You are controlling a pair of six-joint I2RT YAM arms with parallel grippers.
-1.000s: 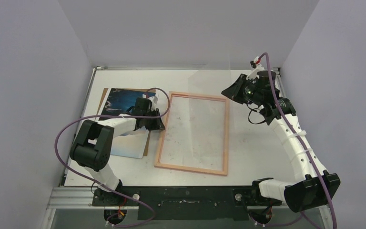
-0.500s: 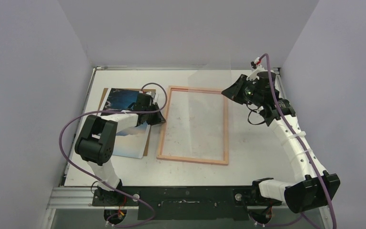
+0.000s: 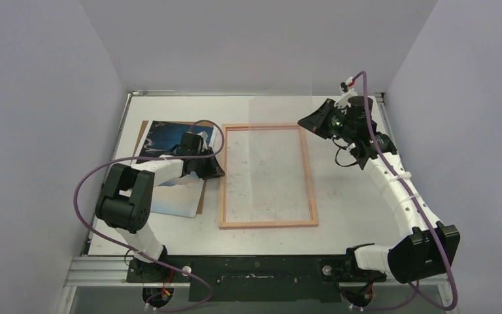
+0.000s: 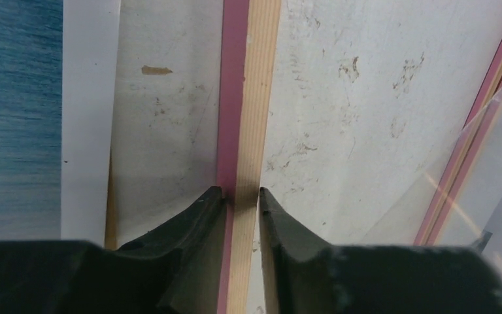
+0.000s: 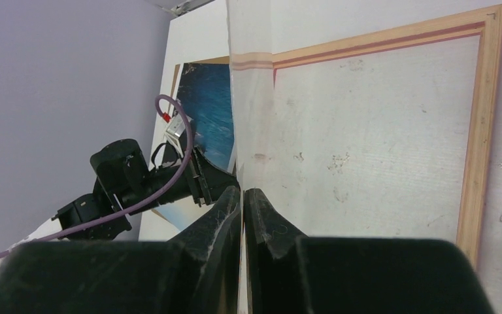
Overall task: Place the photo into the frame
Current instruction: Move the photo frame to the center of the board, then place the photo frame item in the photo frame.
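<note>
right end effector (image 5: 242,191): pinching clear sheet (image 5: 251,118) | frame (image 5: 476,163): lying flat

Deep-blue sky photo (image 3: 160,139) at left, just beside the thin-railed, pale-wood-and-pink rectangular frame (image 3: 268,224), long rails front-to-back.

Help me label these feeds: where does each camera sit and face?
Top: above and behind the robot, facing down at the table; left arm, right arm show.
Left wrist: on that arm, facing down past the left claw, shut on the frame.
Right wrist: likewise, facing left past the right claw, shut on a clear sheet, toward the left arm.
Shared: both wrists see frame, photo.
</note>
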